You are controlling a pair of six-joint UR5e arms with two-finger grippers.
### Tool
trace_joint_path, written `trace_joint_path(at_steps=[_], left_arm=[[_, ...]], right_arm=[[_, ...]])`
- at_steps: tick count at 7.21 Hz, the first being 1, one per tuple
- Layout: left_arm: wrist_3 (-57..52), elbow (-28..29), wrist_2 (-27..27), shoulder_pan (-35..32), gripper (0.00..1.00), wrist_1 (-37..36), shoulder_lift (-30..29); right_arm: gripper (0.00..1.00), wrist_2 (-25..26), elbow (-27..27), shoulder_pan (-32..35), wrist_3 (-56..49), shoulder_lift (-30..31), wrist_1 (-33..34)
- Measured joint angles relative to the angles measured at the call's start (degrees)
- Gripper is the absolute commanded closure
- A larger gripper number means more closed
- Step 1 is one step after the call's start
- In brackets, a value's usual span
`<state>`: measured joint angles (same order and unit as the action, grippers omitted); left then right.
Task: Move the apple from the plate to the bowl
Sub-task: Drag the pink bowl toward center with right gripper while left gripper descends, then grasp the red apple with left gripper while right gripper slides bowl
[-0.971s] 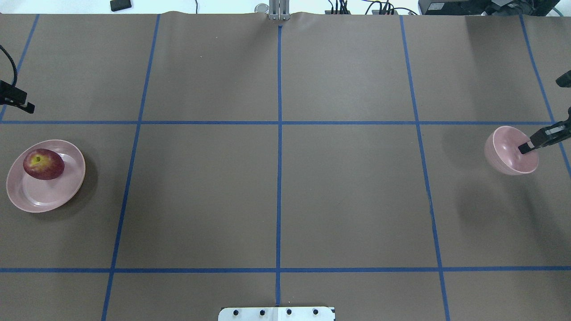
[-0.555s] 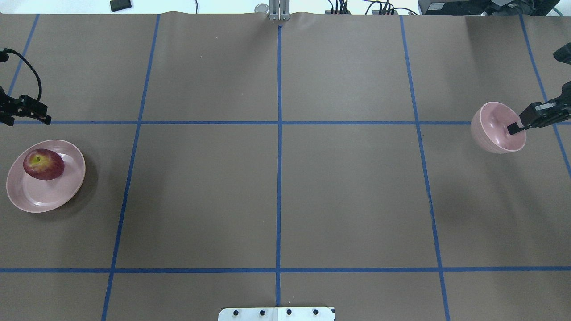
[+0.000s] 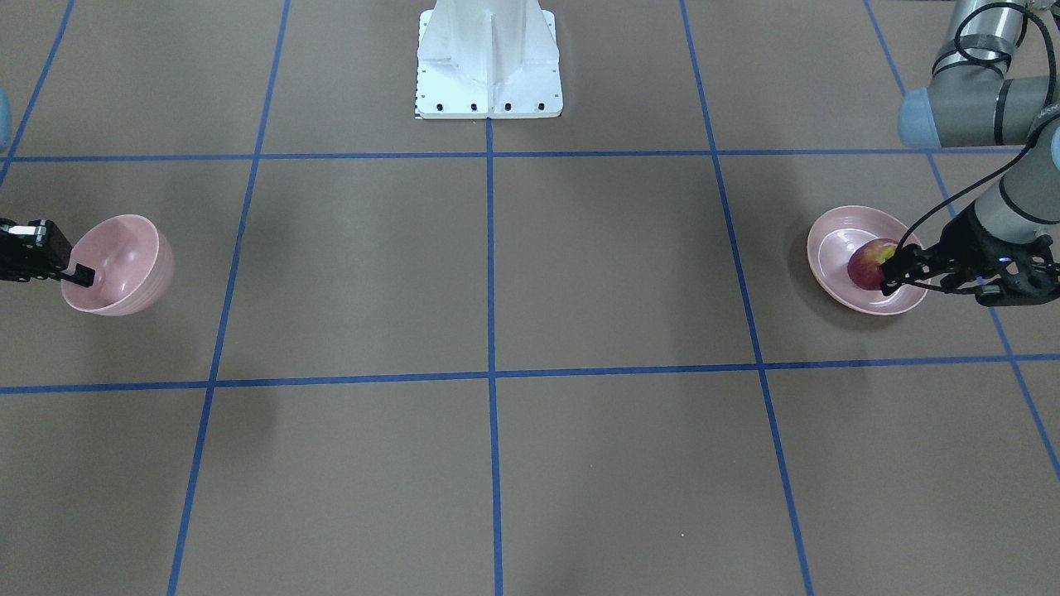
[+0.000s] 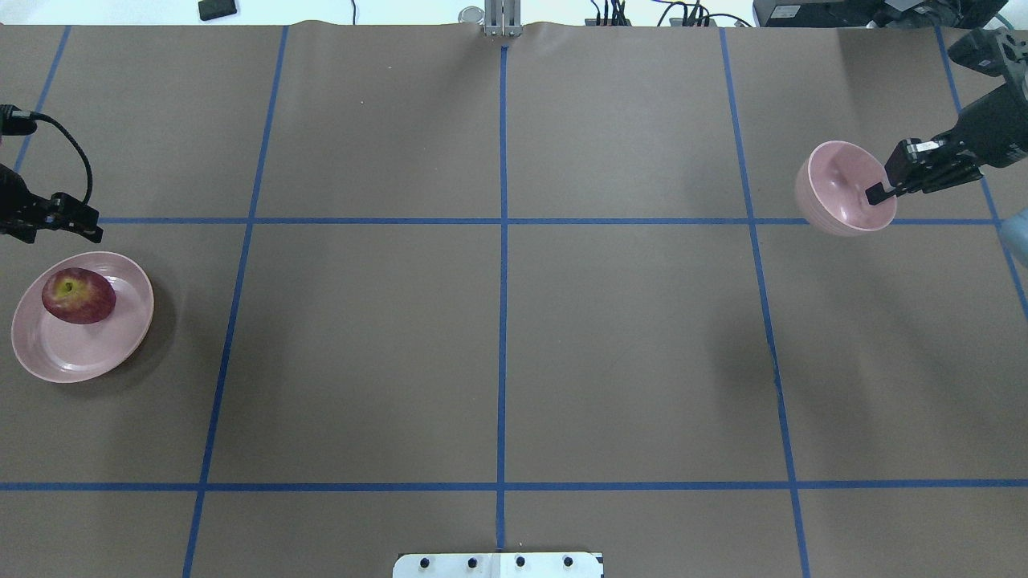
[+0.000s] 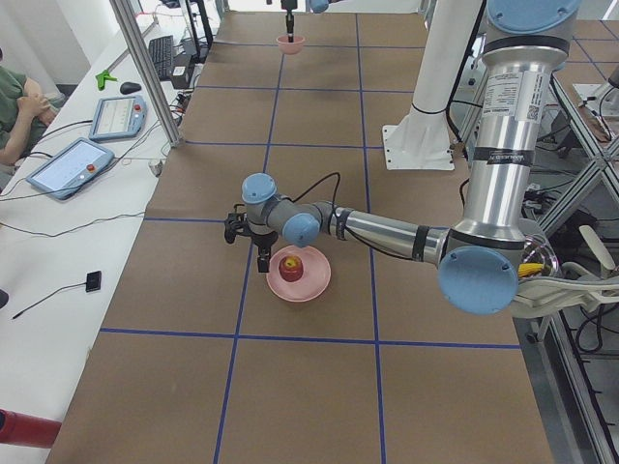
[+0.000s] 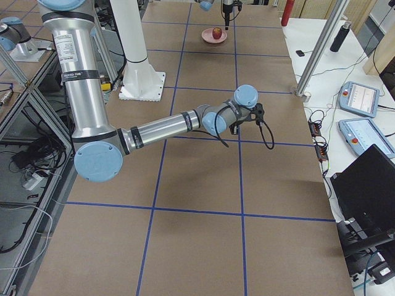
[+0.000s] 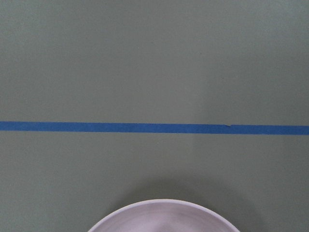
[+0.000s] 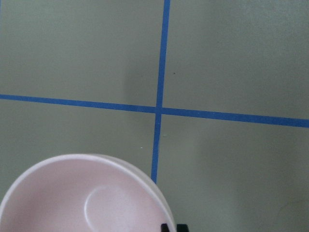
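The right gripper (image 4: 877, 193) pinches the rim of the small, deep pale-pink bowl (image 4: 835, 193), held aloft. The dark-red apple (image 4: 78, 295) sits on the wide pale-pink plate (image 4: 56, 361). The left gripper (image 4: 88, 226) nearby is spread wide.

The apple (image 4: 78, 295) lies on the plate (image 4: 56, 357), on its far half, at the left end of the table (image 4: 498, 337). The left gripper (image 4: 90, 225) is just behind the plate. The bowl (image 4: 835, 193) is well apart, above the right end, with the right gripper (image 4: 881, 193) at its right rim.
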<state>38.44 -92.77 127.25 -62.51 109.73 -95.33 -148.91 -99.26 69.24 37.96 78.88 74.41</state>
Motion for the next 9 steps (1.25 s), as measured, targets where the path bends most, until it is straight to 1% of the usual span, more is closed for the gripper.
trace_joint_path(at_steps=[2,3,6,9], left_arm=[[-0.10,0.06,0.13,1.18,0.02,0.10,0.72],[-0.14,0.08,0.31,1.66,0.02,0.12,0.88],[-0.18,0.31,0.45,3.45,0.02,0.19,1.63],[-0.13,0.16,0.59,4.20,0.02,2.31,3.67]], right_arm=[[1.00,3.00,-3.11,-1.42,0.66,-5.68,10.06],[1.00,4.45,-3.77,-2.67,2.23,-7.87,12.52],[1.00,8.32,-4.17,-7.66,9.55,-12.55,13.88],[1.00,10.34,-4.14,-10.64,11.81,-14.07,13.91]])
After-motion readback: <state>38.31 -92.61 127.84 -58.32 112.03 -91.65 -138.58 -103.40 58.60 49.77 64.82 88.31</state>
